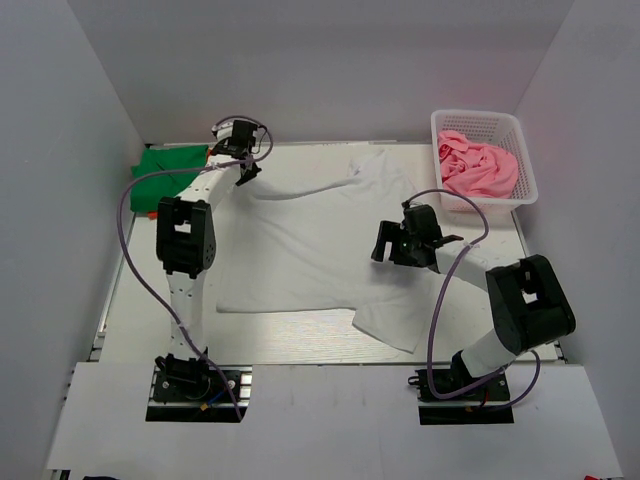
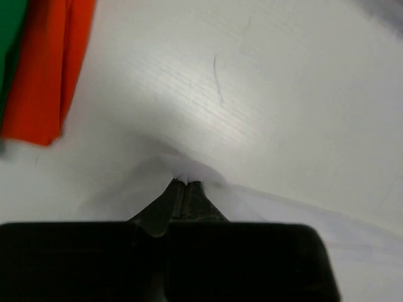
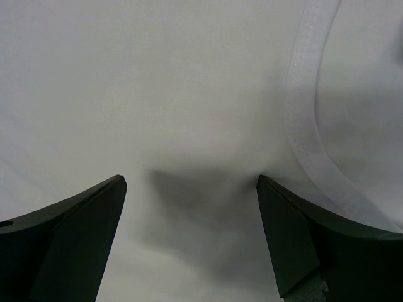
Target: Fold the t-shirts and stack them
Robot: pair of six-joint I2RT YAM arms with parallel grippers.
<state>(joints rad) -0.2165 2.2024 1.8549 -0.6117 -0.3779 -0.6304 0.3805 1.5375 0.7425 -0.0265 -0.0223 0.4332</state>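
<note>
- Arm bases, two of them, bolted side by side at the near edge of the table, the left base and the right base well apart.
- A white t-shirt lies spread across the middle of the table just beyond the bases. Its near edge is close to the front of the table, and one sleeve reaches toward the near right.
- The right gripper hangs over the right part of the white t-shirt with its jaws spread wide and nothing between them.
- In the right wrist view, the right gripper shows only plain white cloth and a soft shadow between its two dark fingers. A stitched band at the shirt's edge curves past on the right. Whether the fingertips touch the cloth cannot be told.
- Farther back on the left, the left gripper is at the far left corner of the white t-shirt.
- In the left wrist view, the left gripper has its jaws pressed together on a small pinch of white cloth (the fabric rises to the tips in a little peak).
- Just beyond the left gripper, at the far left corner of the table, lies a green t-shirt.
- The left wrist view shows an orange t-shirt beside the green one.
- At the far right corner stands a white lattice basket with a crumpled pink t-shirt inside it.
</note>
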